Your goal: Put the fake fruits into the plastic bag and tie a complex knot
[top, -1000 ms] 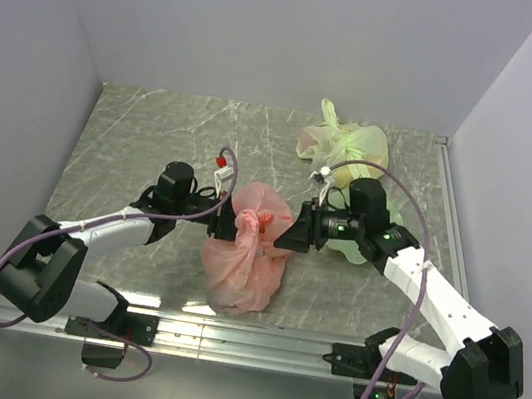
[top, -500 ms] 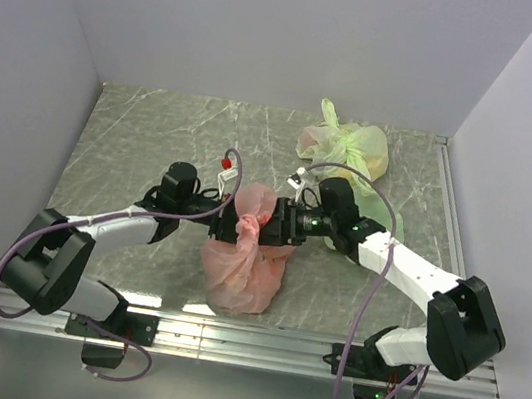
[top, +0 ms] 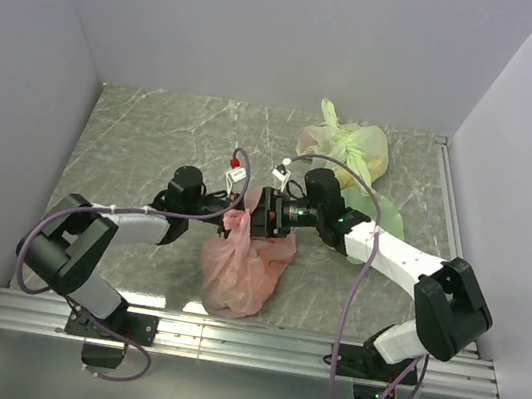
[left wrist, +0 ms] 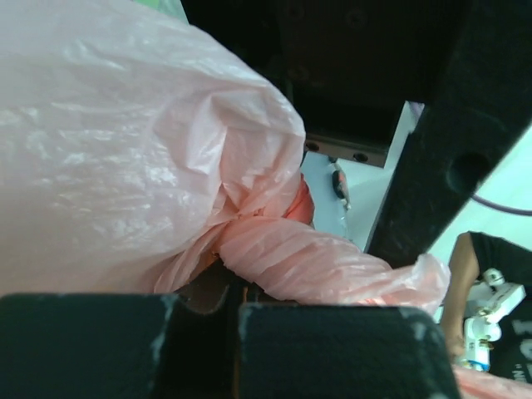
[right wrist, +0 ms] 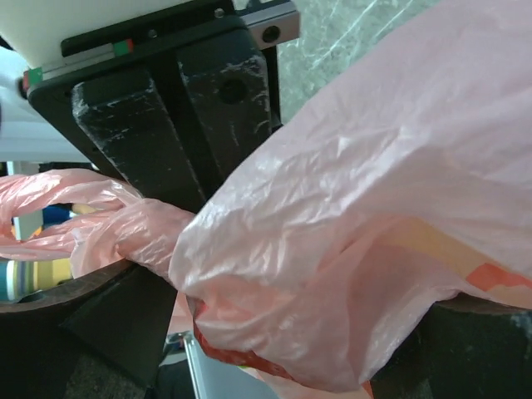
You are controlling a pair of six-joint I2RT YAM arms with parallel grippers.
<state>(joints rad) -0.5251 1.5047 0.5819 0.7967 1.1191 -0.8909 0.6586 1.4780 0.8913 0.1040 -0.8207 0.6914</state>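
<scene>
Grippers meet at the neck of the plastic bag [top: 244, 262]: left gripper [top: 234, 219] clenched on its twisted pink strand, right gripper [top: 260, 219] spread wide either side of the bunched top. Plastic bag lies on the table [top: 134, 138] front-centre between both arms, green-yellow knotted bag [top: 347, 150] well behind it.

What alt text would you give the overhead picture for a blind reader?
Seen from above, the left gripper pinches the twisted neck of a pink plastic bag on a marbled table, the right gripper open against it. A knotted pale green bag lies behind.
</scene>
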